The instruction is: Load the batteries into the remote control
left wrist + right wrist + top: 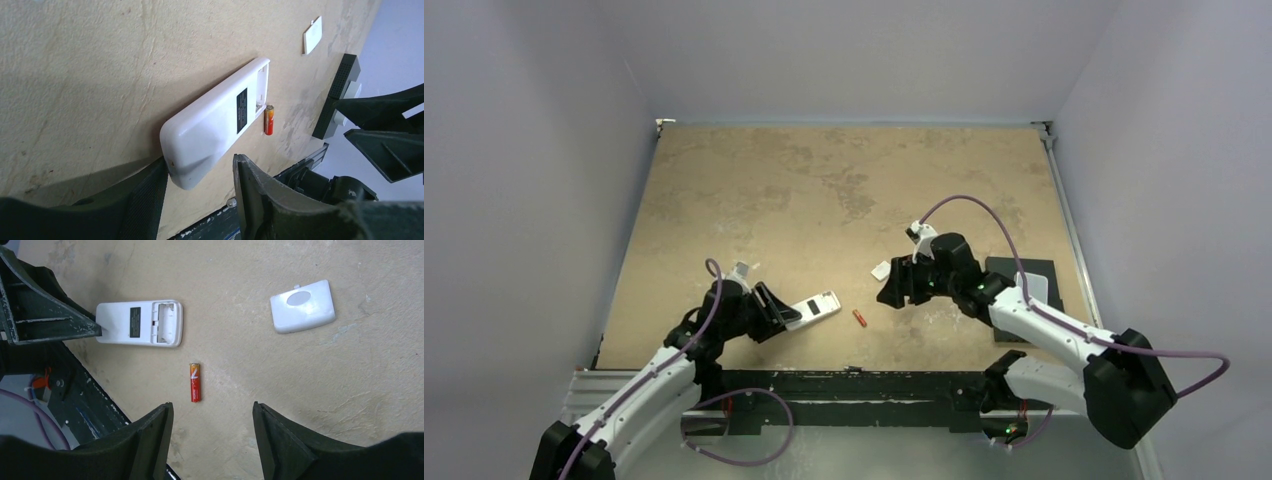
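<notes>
The remote control (814, 308) (215, 125) (140, 322) lies white back up near the table's front, its battery bay open at the right end. One red battery (859, 318) (269, 120) (194, 382) lies loose just past that end. My left gripper (776, 310) (197, 187) is open around the remote's near end. One finger (142, 200) is against the remote and the other stands clear of it. My right gripper (894, 292) (212, 415) hangs open above the table right of the battery, holding nothing.
A small white cover piece (881, 269) (312, 35) (302, 306) lies behind the battery. A pale grey block on a black mat (1029, 285) sits at the right. A black rail (854, 385) runs along the near edge.
</notes>
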### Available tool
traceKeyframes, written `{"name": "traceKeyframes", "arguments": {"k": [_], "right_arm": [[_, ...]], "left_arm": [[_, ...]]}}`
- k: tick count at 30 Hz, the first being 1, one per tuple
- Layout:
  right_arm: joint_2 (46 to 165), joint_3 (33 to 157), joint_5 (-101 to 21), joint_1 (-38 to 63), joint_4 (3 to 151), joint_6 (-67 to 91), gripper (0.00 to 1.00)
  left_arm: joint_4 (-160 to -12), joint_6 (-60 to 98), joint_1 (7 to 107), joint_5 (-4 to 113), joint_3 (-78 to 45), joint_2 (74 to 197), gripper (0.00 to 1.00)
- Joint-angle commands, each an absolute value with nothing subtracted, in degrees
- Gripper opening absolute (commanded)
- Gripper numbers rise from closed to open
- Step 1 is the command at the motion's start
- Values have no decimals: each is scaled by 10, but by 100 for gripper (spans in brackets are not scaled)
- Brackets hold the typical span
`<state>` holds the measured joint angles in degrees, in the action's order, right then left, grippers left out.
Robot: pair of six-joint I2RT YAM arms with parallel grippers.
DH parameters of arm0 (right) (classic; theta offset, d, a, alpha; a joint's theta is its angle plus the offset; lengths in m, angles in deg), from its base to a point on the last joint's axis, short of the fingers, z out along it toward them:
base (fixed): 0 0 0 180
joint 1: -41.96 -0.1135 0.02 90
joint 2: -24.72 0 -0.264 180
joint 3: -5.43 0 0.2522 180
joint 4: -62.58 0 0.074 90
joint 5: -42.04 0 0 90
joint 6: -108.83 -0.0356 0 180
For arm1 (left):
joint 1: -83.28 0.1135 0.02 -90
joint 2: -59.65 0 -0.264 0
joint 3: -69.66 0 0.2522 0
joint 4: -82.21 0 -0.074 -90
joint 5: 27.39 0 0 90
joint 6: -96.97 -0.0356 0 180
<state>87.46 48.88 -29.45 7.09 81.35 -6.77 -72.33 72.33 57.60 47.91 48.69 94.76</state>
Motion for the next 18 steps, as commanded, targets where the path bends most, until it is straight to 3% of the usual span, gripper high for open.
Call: {"name": "traceKeyframes", "arguments": {"k": [1,18], "right_arm": [[880,524,-298,70,824,-42,67],[958,570,-371,-30,834,-44,61]], "left_arm": [[-696,713,568,473,473,936,50],[-573,669,556,476,391,895,51]]}}
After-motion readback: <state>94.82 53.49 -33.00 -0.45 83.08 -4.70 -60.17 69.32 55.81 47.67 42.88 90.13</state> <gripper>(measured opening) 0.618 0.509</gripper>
